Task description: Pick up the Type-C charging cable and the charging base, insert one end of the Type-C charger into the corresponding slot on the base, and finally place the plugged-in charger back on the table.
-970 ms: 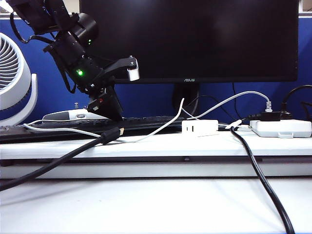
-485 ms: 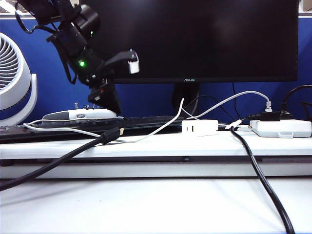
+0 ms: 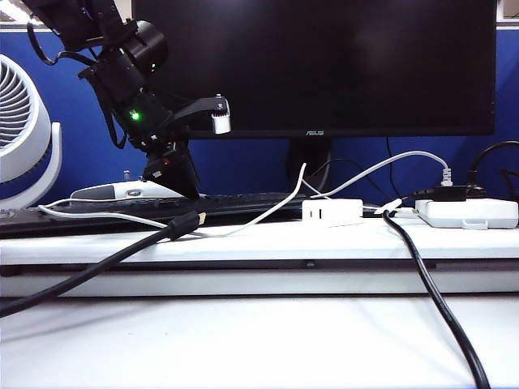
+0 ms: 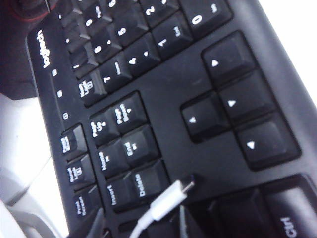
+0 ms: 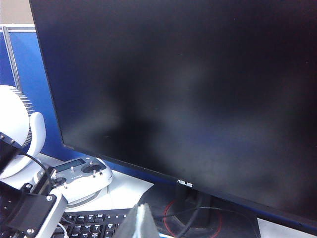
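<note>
**While the left claw dips again: plug end over the keyboard**

Where the exterior view is compared with half a second ago, the left claw (image 3: 199,154) sits lower, back near its height of a second ago. Its fingers are about half open, both down by the keyboard (image 3: 243,203). The cables and the base have not moved.

The Type-C charging cable (image 3: 268,209) trails across the keyboard. In the left wrist view its plug (image 4: 171,201) lies by the Delete key; whether a finger touches it cannot be told. The charging base (image 3: 332,212) rests on the worktop (image 3: 243,340) ledge, well apart from this claw. A thick black cable (image 3: 105,263) crosses in front, and a power strip (image 3: 469,213) lies at the right.

The right claw (image 5: 141,223), closed and empty, faces the monitor (image 5: 198,99).
</note>
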Action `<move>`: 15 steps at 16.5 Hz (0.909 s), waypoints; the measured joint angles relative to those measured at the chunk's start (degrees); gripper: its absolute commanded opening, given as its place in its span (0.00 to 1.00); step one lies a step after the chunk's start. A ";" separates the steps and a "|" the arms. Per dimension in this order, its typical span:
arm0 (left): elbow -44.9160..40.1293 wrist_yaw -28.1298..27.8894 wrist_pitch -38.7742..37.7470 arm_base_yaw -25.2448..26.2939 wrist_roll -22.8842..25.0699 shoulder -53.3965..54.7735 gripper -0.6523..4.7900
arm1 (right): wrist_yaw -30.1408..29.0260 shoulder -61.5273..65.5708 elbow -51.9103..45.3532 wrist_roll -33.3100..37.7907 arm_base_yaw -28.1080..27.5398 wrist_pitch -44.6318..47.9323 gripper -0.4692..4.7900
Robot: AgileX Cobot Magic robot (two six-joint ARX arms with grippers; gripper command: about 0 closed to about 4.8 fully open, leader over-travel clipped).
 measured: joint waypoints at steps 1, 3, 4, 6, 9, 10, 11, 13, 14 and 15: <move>0.04 0.15 0.22 0.28 0.02 0.26 0.50 | -0.13 0.00 0.00 0.00 0.00 0.35 0.09; 0.07 0.57 0.15 0.39 0.00 0.61 0.41 | -0.72 -0.02 0.00 0.00 0.00 0.44 0.09; 0.07 0.59 -0.07 0.37 0.00 0.61 0.30 | -0.74 -0.02 0.00 0.00 0.00 0.46 0.09; 0.04 1.27 -0.96 0.28 0.66 0.72 0.27 | -0.72 -0.02 0.00 0.00 0.00 0.46 0.09; 0.07 1.29 -0.42 0.28 1.29 0.79 0.21 | -0.74 0.00 0.00 0.00 0.02 0.87 0.09; 0.07 1.36 -0.31 0.28 1.33 0.81 0.17 | -0.74 0.00 0.00 0.00 0.02 1.60 0.09; 0.07 1.62 -0.28 0.31 1.33 0.83 0.11 | -0.74 0.00 0.00 0.00 0.02 1.97 0.09; 0.07 2.10 -0.20 0.39 1.25 0.83 0.11 | -0.74 0.00 0.00 0.00 0.02 1.97 0.09; 0.07 2.10 -0.20 0.37 1.25 0.83 0.11 | -0.74 0.00 0.00 0.00 0.02 1.97 0.09; 0.57 2.14 -0.66 0.37 0.81 0.90 0.11 | -0.76 0.00 0.00 0.00 0.02 1.99 0.09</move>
